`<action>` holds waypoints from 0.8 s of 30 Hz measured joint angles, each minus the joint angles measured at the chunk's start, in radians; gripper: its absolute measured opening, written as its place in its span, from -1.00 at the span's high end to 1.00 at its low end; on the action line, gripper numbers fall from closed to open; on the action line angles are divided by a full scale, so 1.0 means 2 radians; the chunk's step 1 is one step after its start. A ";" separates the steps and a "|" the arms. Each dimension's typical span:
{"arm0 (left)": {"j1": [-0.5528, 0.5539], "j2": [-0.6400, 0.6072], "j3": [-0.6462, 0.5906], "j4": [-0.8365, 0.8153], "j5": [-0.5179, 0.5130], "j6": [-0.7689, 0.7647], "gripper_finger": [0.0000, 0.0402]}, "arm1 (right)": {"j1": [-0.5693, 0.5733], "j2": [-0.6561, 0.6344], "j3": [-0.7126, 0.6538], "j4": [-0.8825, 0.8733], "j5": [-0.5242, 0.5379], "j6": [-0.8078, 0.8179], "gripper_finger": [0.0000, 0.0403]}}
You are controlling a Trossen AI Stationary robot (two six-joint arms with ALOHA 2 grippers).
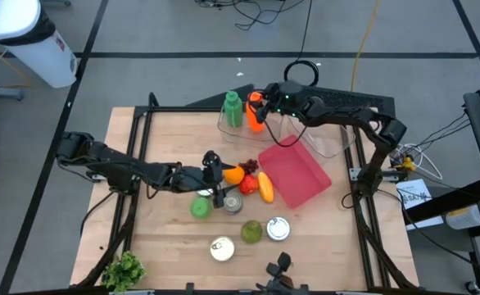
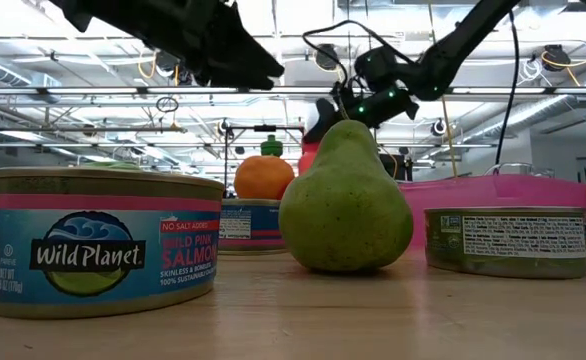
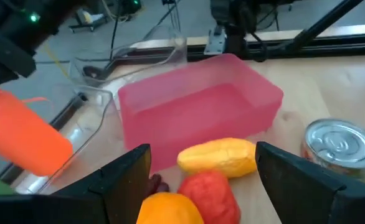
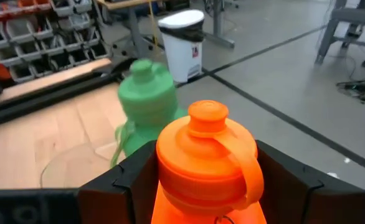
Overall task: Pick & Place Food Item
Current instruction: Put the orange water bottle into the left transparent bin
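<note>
An orange fruit [image 1: 233, 174], a red food item [image 3: 207, 190] and a yellow one [image 3: 223, 157] lie together on the table, against the left side of the pink bin [image 1: 293, 174]. My left gripper [image 1: 221, 176] stands open just left of them. In its wrist view the fingers [image 3: 129, 177] flank the pile without touching it. My right gripper [image 1: 260, 105] is at the far edge, shut on an orange bottle [image 4: 207, 155]. A green bottle [image 1: 233, 109] stands beside it in a clear bin [image 1: 242, 127]. My right gripper pinches the orange bottle between its two fingers, one on each side of the body just under the cap [image 4: 167, 177]. The fingers come roughly level from the table's right. In the left wrist view the bottle [image 3: 27, 140] is tilted over the clear bin.
Three cans [image 1: 233, 203] [image 1: 278, 229] [image 1: 221, 247], a green pear [image 1: 251, 232] and a round green item [image 1: 201, 207] sit on the near half of the table. Purple grapes [image 1: 251, 166] lie by the pile. Leafy greens [image 1: 124, 269] are at the near left corner.
</note>
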 joint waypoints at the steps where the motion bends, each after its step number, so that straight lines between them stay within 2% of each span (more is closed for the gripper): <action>1: 0.002 -0.001 0.000 0.002 0.006 0.000 -0.49 | 0.000 0.003 0.000 -0.001 -0.002 0.000 -0.03; 7: 0.007 -0.001 0.000 0.002 0.020 -0.001 -0.49 | 0.000 0.014 -0.003 0.013 -0.001 0.000 -0.03; 13: 0.008 -0.001 0.000 0.002 0.022 -0.001 -0.49 | 0.000 0.017 -0.027 0.069 -0.002 -0.002 -0.05; 24: 0.010 -0.001 0.000 0.002 0.022 -0.001 -0.49 | 0.004 0.018 -0.036 0.073 -0.001 -0.003 -0.38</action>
